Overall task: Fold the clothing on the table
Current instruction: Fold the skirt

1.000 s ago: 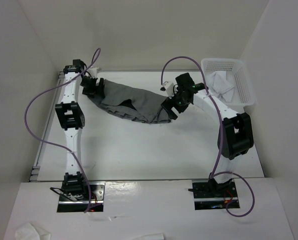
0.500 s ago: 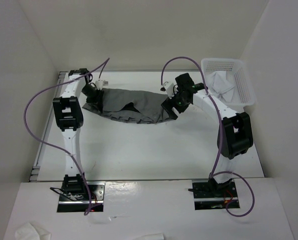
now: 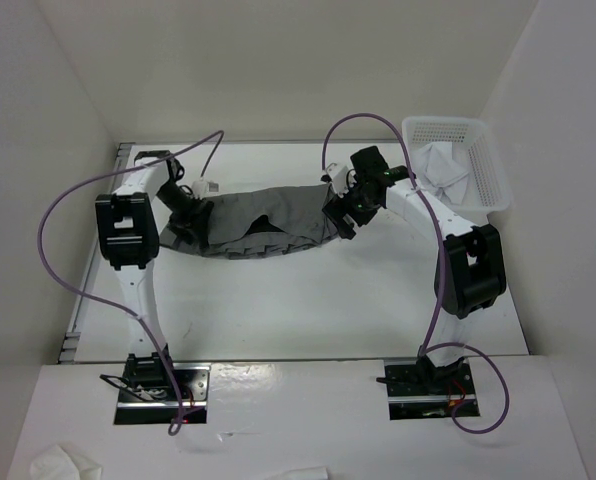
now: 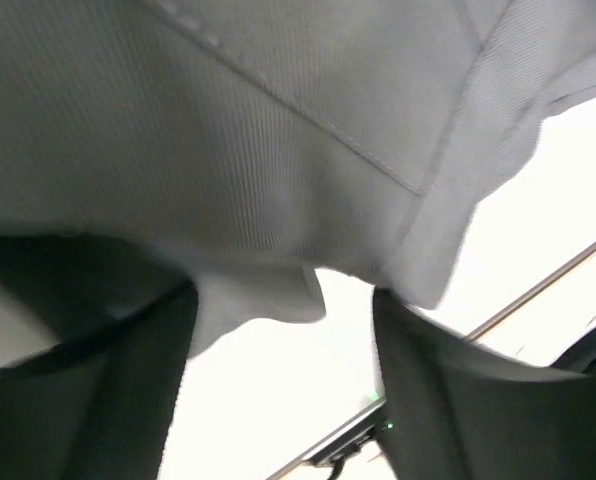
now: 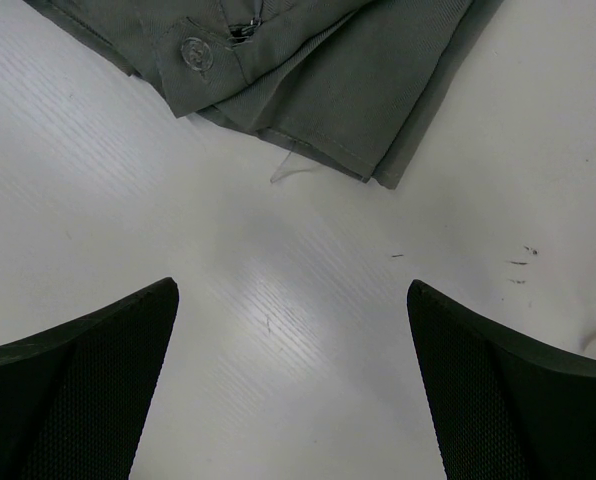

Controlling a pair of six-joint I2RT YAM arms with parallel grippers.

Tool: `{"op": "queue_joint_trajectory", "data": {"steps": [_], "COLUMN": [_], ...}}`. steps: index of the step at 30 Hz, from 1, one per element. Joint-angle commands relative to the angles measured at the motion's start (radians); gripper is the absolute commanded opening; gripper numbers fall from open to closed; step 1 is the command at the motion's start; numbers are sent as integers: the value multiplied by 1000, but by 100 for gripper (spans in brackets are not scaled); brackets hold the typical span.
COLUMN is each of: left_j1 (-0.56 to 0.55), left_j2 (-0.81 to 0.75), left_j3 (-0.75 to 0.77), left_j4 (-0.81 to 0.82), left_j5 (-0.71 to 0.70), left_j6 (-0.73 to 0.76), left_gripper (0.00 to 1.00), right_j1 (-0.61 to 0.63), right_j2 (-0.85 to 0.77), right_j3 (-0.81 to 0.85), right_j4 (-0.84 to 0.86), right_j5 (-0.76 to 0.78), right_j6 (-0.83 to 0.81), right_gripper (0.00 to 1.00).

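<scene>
With jaws parted around the skirt's [image 3: 278,212] loose edge, the left end effector [image 4: 285,295] has drawn back toward its base since a second ago, the right end effector [image 5: 290,288] gapes wide beside the waistband button [image 5: 195,52], and the skirt lies flatter across the far surface [image 3: 298,300].

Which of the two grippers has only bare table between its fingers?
The right gripper: its open fingers frame white table, with the clothing lying beyond the tips. The left gripper has that grey fabric hanging between its fingers.
</scene>
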Motion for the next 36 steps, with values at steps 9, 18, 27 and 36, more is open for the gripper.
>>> {"op": "queue_joint_trajectory", "data": {"steps": [9,18,27,36], "left_j1": [111,192,183,203], "left_j2": [-277,-104,-48,-38], "left_j3": [115,-6,34,110], "left_j4": [-12,100,206,206], "left_j5": [91,319,339,278], "left_j6": [-8,-10,-48,-68], "left_gripper": [100,98,97,97], "right_j1": [-6,-6,-6,-6], "right_j2": [-8,-8,-18,-27], "right_j3": [40,40,10,1], "right_j4": [13,2,2,2], "right_j5": [-15,-15,13,22], "right_j6": [16,16,16,16], "right_gripper": [99,99,99,99]}}
